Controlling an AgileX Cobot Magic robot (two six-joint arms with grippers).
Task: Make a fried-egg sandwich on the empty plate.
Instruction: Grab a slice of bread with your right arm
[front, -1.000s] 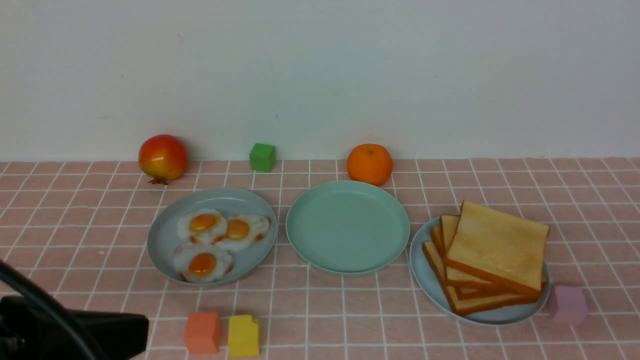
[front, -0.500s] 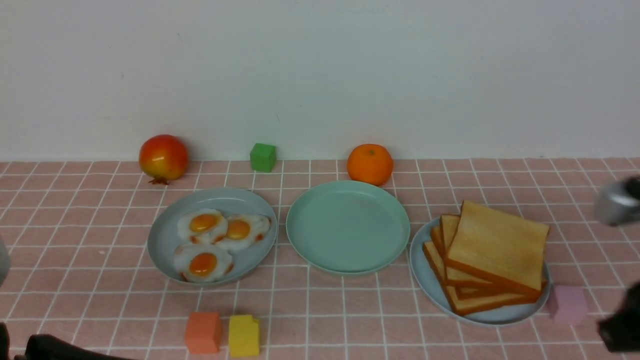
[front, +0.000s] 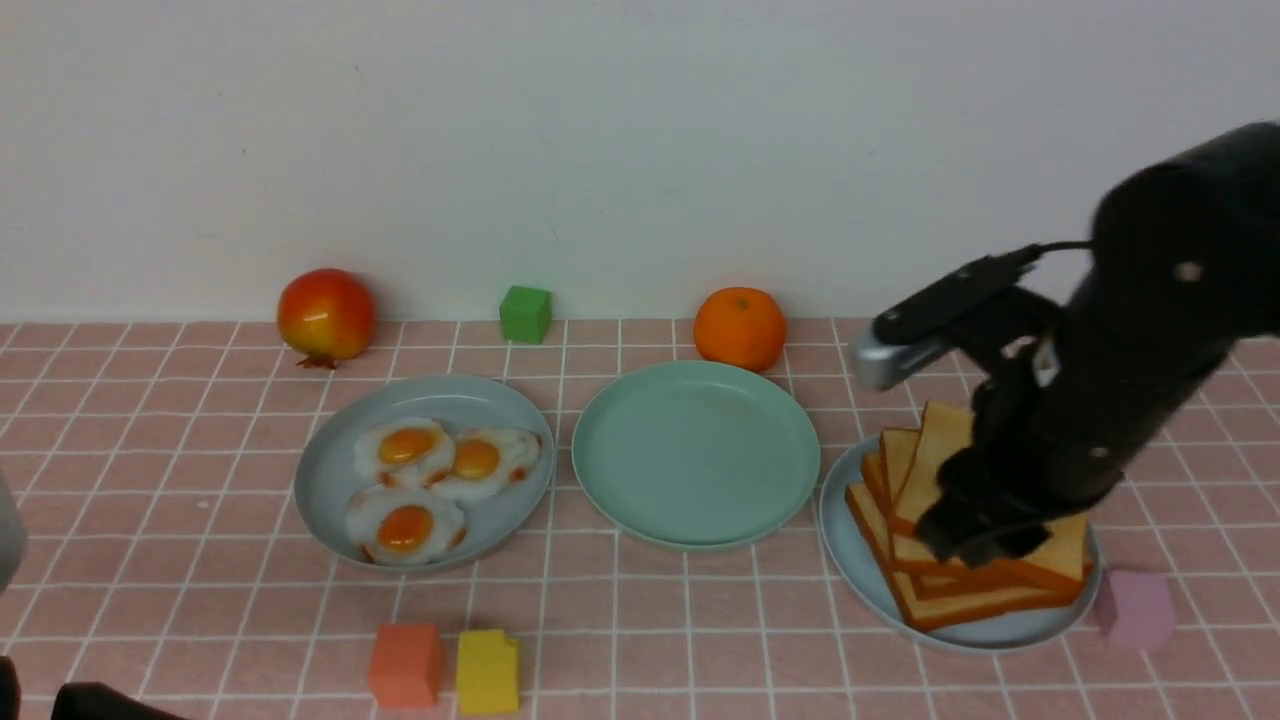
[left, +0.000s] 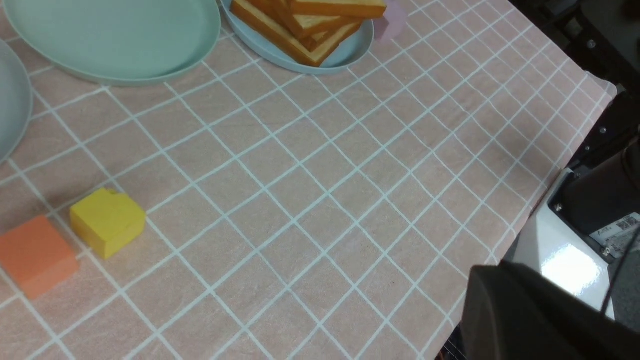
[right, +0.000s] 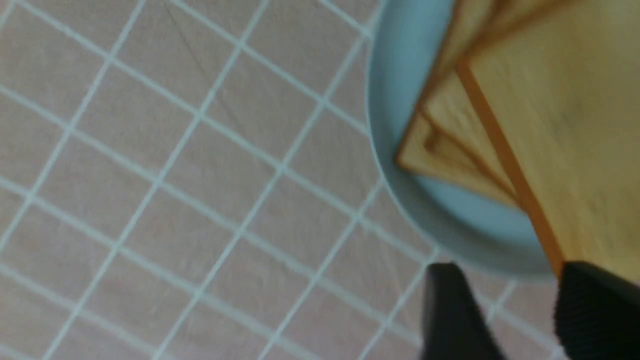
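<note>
The right gripper (front: 978, 535), its jaws spread with nothing between them, hung just over the near-left corner of the toast stack (front: 950, 597), while the empty mint-green plate (front: 695, 455) lay to its left, nearer this arm than the other.

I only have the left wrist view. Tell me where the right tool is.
Observer: In the front view the right tool hangs low over the stack of toast on the right-hand grey-blue plate.
Operator: Report its jaws.
Observer: The right wrist view shows its two fingers standing apart at the edge of the top slice, with nothing gripped.
Operator: Now give me the eggs.
Observer: The front view shows three fried eggs lying on the left-hand grey-blue plate, untouched.
</note>
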